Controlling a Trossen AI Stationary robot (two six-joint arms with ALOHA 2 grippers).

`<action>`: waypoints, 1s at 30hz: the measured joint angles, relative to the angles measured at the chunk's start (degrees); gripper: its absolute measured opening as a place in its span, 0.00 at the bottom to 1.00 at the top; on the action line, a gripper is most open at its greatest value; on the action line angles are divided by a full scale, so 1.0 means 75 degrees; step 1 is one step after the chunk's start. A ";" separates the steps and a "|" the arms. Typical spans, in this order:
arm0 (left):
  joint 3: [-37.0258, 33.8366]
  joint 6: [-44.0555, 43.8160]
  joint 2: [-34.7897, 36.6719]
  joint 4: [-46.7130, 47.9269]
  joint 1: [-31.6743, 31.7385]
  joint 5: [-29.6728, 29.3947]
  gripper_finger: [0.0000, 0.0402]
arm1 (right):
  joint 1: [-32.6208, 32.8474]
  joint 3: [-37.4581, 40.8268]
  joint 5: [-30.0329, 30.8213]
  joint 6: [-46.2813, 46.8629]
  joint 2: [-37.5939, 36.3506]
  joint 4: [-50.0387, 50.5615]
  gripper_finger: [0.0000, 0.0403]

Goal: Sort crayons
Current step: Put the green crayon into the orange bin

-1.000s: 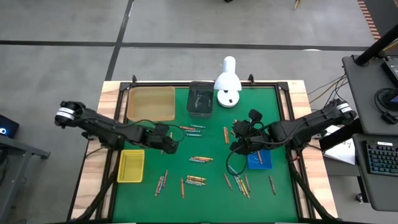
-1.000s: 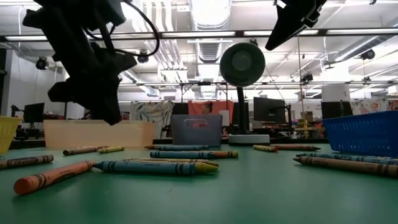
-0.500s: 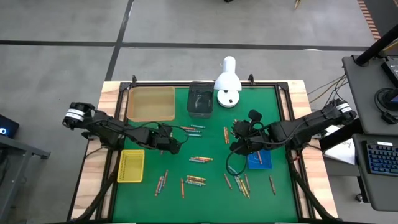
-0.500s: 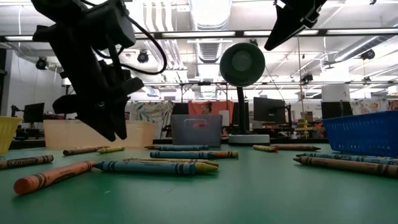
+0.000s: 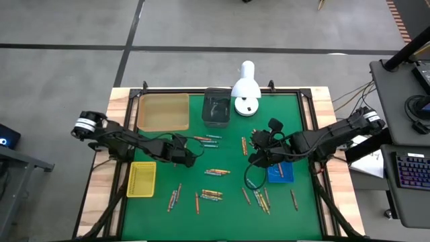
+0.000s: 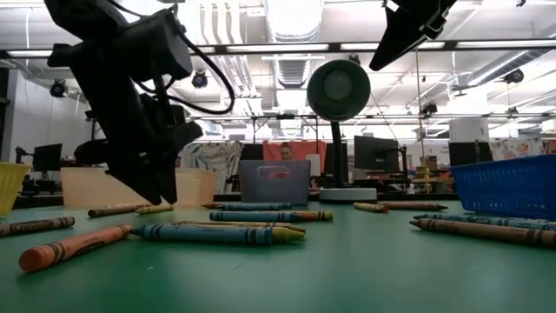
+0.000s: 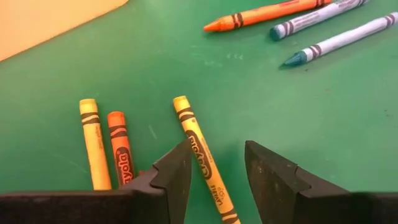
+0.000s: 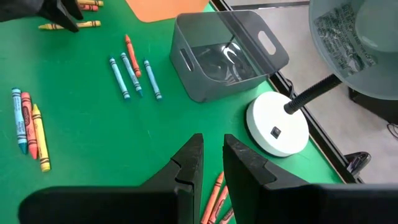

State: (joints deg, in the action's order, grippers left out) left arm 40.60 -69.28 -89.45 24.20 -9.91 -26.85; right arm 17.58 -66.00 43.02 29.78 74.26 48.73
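Crayons lie scattered over the green mat [image 5: 228, 158]. My left gripper [image 5: 188, 159] is low over the mat's left half, slanting down, open. In the left wrist view a yellow crayon [image 7: 198, 149] lies flat on the mat and runs into the gap between the two fingers; I cannot see it touch either of them. Another yellow crayon [image 7: 92, 143] and an orange-red one [image 7: 120, 149] lie just beside it. My right gripper [image 5: 254, 158] hangs high over the mat's right half, its fingers [image 8: 213, 162] a narrow gap apart with nothing between them.
A tan tray [image 5: 163, 111] is at the far left and a yellow tray [image 5: 141, 179] at the near left. A blue tray [image 5: 279, 173] is on the right. A grey bin [image 5: 217, 106] and a white lamp [image 5: 246, 91] stand at the far edge. More crayons [image 5: 217, 172] lie mid-mat.
My left gripper has sunk toward the mat and shifted a little toward the table's right, coming down around the yellow crayon, and its fingers now stand wider apart. The right arm has kept still and the crayons have not moved.
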 joint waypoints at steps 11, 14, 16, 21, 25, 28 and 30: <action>0.0015 0.0000 -0.0407 -0.0148 -0.0006 -0.0041 0.32 | 0.0000 0.0000 0.0000 0.0000 0.0000 -0.0003 0.13; 0.0017 -0.0003 -0.0422 -0.0148 -0.0006 -0.0056 0.29 | 0.0000 0.0000 -0.0002 0.0000 0.0000 -0.0004 0.13; 0.0015 -0.0003 -0.0419 -0.0146 -0.0006 -0.0059 0.26 | 0.0000 0.0000 -0.0001 0.0000 0.0000 -0.0003 0.13; 0.0015 -0.0003 -0.0419 -0.0155 -0.0006 -0.0053 0.18 | 0.0000 0.0000 -0.0002 0.0000 0.0000 -0.0003 0.13; 0.0015 -0.0006 -0.0419 -0.0195 -0.0012 -0.0006 0.13 | 0.0000 0.0000 -0.0002 0.0003 0.0000 -0.0004 0.13; 0.0012 -0.0006 -0.0418 -0.0215 -0.0012 0.0027 0.09 | 0.0000 0.0000 -0.0002 0.0003 0.0000 -0.0003 0.13; 0.0012 -0.0008 -0.0409 -0.0224 -0.0012 0.0041 0.06 | 0.0000 0.0000 -0.0002 0.0003 0.0000 -0.0003 0.13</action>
State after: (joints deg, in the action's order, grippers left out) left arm 40.69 -69.34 -92.52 22.52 -10.00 -26.54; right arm 17.58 -66.00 43.00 29.80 74.26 48.71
